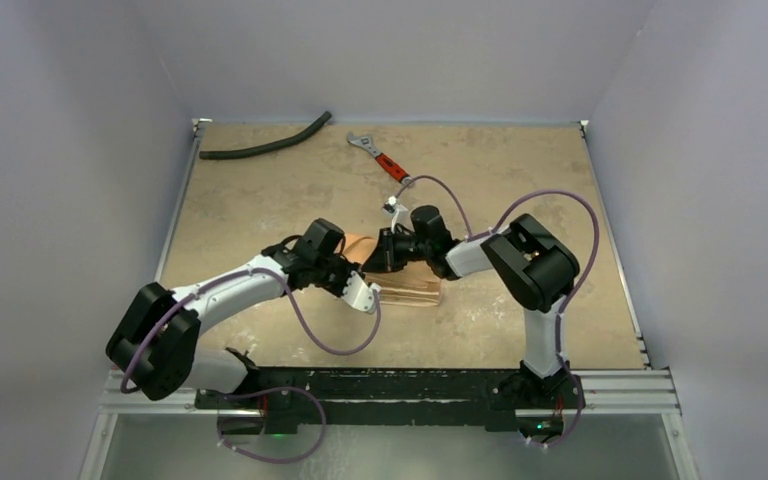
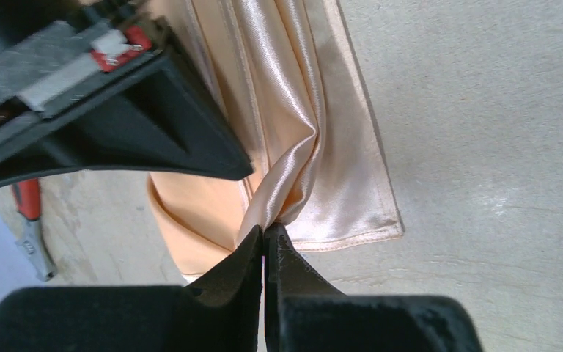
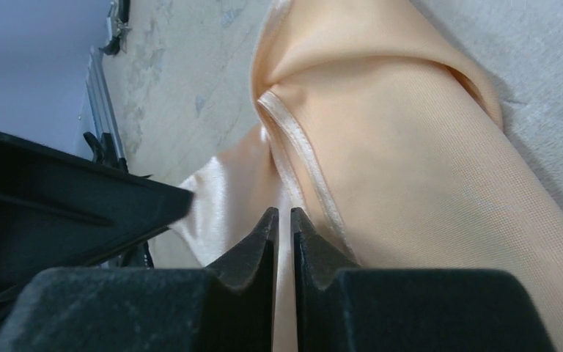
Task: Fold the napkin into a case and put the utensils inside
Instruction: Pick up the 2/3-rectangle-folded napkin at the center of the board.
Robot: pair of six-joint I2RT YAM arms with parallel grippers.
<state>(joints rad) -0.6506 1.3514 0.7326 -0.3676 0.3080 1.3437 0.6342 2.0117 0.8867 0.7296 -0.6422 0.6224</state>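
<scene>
We see the napkin bunched at the middle of the worktop, between the two arms. The left gripper has its fingers pressed together on a raised satin fold just beside the hemmed edge. The right gripper is almost closed as well, with a thin strip of the peach cloth in the slit between its fingers. A red-and-white tag on the right gripper's body is too blurred to read. Toward the far edge lie a red-handled wrench and a black hose.
</scene>
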